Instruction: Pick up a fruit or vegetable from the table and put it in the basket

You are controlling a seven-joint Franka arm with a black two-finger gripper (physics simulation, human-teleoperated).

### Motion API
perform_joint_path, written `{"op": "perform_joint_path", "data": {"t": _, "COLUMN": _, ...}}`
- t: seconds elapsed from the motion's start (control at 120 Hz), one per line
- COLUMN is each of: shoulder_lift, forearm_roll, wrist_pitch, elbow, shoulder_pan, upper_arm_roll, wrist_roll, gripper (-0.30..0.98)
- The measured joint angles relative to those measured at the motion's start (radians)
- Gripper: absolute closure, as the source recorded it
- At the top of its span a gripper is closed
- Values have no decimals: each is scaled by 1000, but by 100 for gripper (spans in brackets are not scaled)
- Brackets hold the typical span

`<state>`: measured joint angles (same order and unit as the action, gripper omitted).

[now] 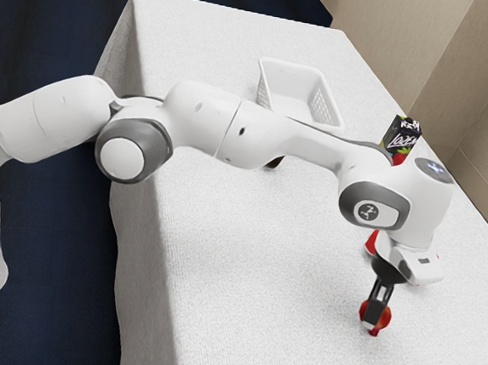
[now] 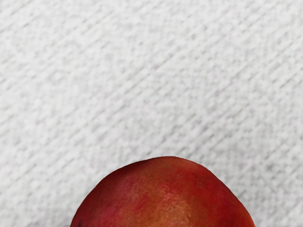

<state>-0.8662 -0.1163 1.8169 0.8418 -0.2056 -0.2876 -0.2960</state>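
Observation:
My gripper (image 1: 374,317) points down at a round red fruit (image 1: 387,316), low over the near part of the white table in the exterior view. It overlaps the fruit's middle, with red showing on both sides, and whether it grips the fruit cannot be told. In the wrist view the red fruit (image 2: 165,196) bulges up large at the lower edge, mottled red and orange. The white basket (image 1: 276,63) stands far back on the table, beyond the arm, its lower side partly behind the arm.
A dark printed box (image 1: 401,135) stands near the table's far right edge in the exterior view. A red object (image 1: 371,243) is partly hidden behind my hand, and a small brown thing (image 1: 275,163) peeks out below the forearm. The white-covered table (image 1: 244,276) runs beneath the arm.

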Motion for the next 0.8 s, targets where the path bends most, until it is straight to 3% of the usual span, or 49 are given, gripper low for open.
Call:
{"op": "perform_joint_path", "data": {"t": 0.133, "shoulder_lift": 20, "forearm_roll": -5, "wrist_pitch": 6, "elbow": -1, "shoulder_pan": -1, "upper_arm_roll": -4, "wrist_roll": 0, "gripper": 36}}
{"op": "perform_joint_path", "data": {"t": 0.433, "shoulder_lift": 227, "forearm_roll": -25, "wrist_pitch": -133, "elbow": -46, "shoulder_pan": 17, "upper_arm_roll": 2, "wrist_roll": -24, "gripper": 40}}
{"op": "perform_joint_path", "data": {"t": 0.517, "shoulder_lift": 329, "forearm_roll": -37, "wrist_pitch": -208, "elbow": -47, "shoulder_pan": 29, "upper_arm_roll": 81, "wrist_roll": -34, "gripper": 40}}
{"op": "perform_joint_path", "data": {"t": 0.675, "shoulder_lift": 479, "forearm_roll": -46, "wrist_pitch": -369, "elbow": -25, "shoulder_pan": 293, "upper_arm_roll": 143, "wrist_roll": -57, "gripper": 40}}
{"op": "perform_joint_path", "data": {"t": 0.8, "shoulder_lift": 452, "forearm_roll": -41, "wrist_pitch": -422, "elbow": -22, "shoulder_pan": 445, "upper_arm_roll": 185, "wrist_roll": -87, "gripper": 39}}
